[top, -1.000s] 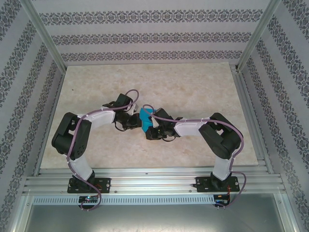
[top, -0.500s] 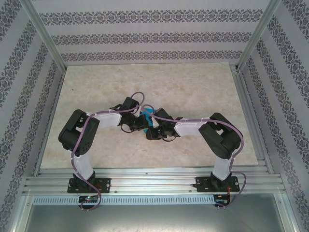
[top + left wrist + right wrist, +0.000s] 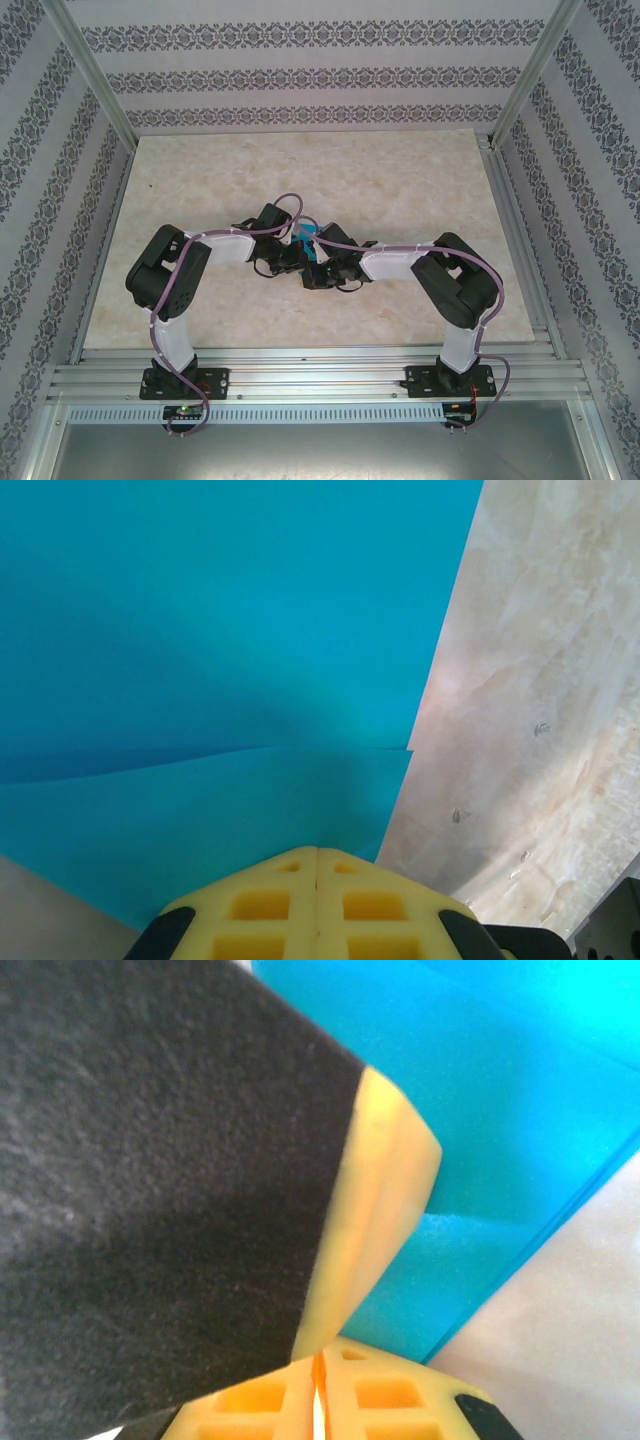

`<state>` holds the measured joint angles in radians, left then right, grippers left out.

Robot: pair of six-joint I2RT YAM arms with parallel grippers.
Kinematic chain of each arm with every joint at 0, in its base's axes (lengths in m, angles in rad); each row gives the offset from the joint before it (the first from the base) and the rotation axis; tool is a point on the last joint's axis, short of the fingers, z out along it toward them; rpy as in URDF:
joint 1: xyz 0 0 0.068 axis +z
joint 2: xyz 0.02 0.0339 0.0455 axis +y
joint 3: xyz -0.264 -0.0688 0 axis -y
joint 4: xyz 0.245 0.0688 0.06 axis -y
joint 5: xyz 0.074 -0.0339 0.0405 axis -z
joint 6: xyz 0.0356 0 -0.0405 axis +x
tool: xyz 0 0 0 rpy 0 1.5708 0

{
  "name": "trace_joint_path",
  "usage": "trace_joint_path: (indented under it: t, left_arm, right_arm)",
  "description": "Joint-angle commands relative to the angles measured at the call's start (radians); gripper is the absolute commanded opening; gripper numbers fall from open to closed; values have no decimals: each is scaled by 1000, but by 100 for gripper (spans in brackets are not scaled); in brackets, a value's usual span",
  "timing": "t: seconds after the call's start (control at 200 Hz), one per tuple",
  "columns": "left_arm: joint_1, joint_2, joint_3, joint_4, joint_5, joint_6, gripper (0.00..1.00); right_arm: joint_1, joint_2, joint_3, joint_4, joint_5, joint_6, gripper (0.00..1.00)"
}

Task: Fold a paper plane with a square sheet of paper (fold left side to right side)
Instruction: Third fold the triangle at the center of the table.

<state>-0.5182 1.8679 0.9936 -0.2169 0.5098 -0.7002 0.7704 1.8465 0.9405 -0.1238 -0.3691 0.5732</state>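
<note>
The cyan sheet of paper lies folded in layers at the table's middle, mostly covered by both grippers. In the left wrist view the paper shows one layer's edge crossing it. My left gripper is shut, its yellow pads lying over the paper's near part. My right gripper is shut with only a thin slit between the pads, beside the paper. The left gripper's yellow finger and black body cross right in front of it. From above the left gripper and right gripper nearly meet. I cannot make out a paper plane shape.
The marble table spreads around the paper, with patterned walls behind and on both sides and metal frame posts at the corners. An aluminium rail with both arm bases runs along the near edge.
The left arm has swung right, and its gripper now covers more of the paper. The right arm has stayed in place.
</note>
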Motion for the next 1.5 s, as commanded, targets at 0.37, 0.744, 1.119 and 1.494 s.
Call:
trace_joint_path:
  t: [0.37, 0.744, 1.119, 1.494]
  left_arm:
    - [130, 10, -11, -93, -168, 122, 4]
    - [162, -38, -123, 98, -148, 208, 12]
    - [186, -101, -215, 246, -164, 265, 21]
    - [255, -134, -306, 360, -183, 260, 31]
  right_arm:
    - [8, 85, -24, -171, 42, -32, 10]
    - [8, 102, -21, -161, 9, -34, 9]
    - [7, 106, -22, -163, 6, -32, 9]
    - [4, 114, -26, -157, 0, -31, 9]
